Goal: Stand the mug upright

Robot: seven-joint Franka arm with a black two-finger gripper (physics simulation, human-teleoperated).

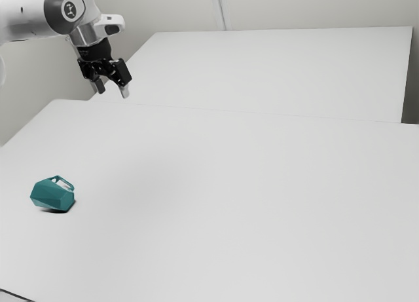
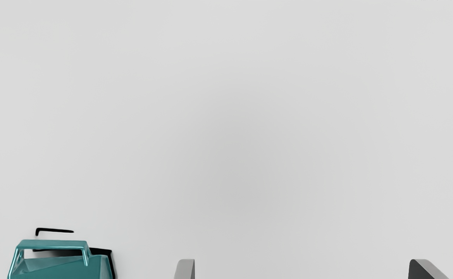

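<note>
One teal mug (image 1: 52,194) tipped sideways (can't see inside tbh), one black gripper (image 1: 112,91) up high, two fingers (image 2: 185,269) well apart

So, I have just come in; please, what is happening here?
A robot arm has its hand open above a white table, holding nothing. The teal mug is lying on its side on the table, with its handle upward and toward the hand. It is not yet set upright.

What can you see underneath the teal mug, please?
The mug lies tipped on the white table, with a dark shadow beside it. The spot directly beneath is covered by the mug's body, so I cannot see it.
</note>
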